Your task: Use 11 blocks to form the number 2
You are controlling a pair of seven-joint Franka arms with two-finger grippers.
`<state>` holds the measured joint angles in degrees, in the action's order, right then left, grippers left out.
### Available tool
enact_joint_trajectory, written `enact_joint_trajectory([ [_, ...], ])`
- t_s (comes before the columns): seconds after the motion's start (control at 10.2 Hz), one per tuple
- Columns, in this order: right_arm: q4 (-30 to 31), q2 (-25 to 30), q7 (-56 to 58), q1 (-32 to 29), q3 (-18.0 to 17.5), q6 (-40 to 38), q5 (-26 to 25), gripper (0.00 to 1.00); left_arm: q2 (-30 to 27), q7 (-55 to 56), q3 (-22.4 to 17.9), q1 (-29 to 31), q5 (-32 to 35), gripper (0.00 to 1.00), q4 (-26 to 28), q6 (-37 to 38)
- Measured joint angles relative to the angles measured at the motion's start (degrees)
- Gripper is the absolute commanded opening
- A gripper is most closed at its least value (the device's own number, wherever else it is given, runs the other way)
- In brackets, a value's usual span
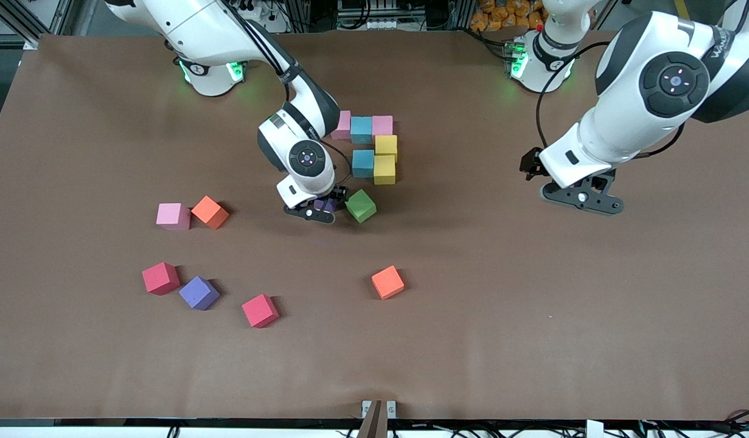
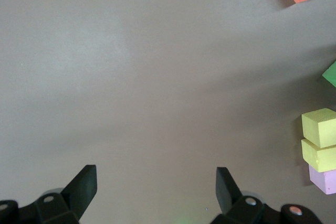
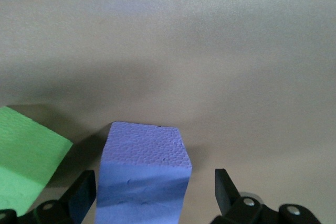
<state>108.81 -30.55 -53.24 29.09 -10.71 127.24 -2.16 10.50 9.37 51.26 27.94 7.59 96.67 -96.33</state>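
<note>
Six matte foam cubes (image 1: pixel 374 149) being already laid in the number 2 (image 1: pixel 385 126), a purple foam cube (image 3: pixel 144 179) beside the green cube (image 1: pixel 361 205) is being straddled by the spread right gripper (image 3: pixel 152 192), unpinched; left gripper (image 2: pixel 156 188) is being held spread, waiting.

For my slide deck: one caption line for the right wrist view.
Right gripper with open jaws straddling a purple block on the brown table, green block beside it.

Arm shells (image 1: pixel 630 91): glossy white, dark grey joint bands.
Joint caps (image 1: pixel 307 157): black discs, pink-lit centre.
Bases (image 1: pixel 213 72): green glow.
Cables (image 1: pixel 547 91): black, looping outside.
Gripper fingers (image 2: pixel 84 187): black, wedge-shaped, silver screws.
</note>
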Motion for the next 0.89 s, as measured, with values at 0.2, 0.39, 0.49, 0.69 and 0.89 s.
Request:
enact_joint_trajectory([
  [0.2,0.3,0.0,-2.0,0.0,0.0,1.3,-0.1,0.0,0.0,0.0,0.2,0.1,0.0,1.0,-0.2,0.0],
  [0.39,0.4,0.4,-4.5,0.1,-0.1,1.7,-0.1,0.0,0.0,0.0,0.2,0.1,0.0,1.0,-0.3,0.0],
  [0.49,0.7,0.7,-7.2,0.1,-0.1,2.0,0.0,0.0,0.0,0.0,0.2,0.1,0.0,1.0,-0.3,0.0],
  [0.69,2.2,2.8,-16.5,0.3,-0.4,2.0,1.3,0.0,0.0,0.0,0.3,0.1,0.0,1.0,-0.3,0.7],
  [0.89,4.1,4.7,-26.9,0.9,-0.5,1.7,1.9,0.0,0.0,0.0,0.4,0.1,0.0,1.0,-0.3,2.1],
])
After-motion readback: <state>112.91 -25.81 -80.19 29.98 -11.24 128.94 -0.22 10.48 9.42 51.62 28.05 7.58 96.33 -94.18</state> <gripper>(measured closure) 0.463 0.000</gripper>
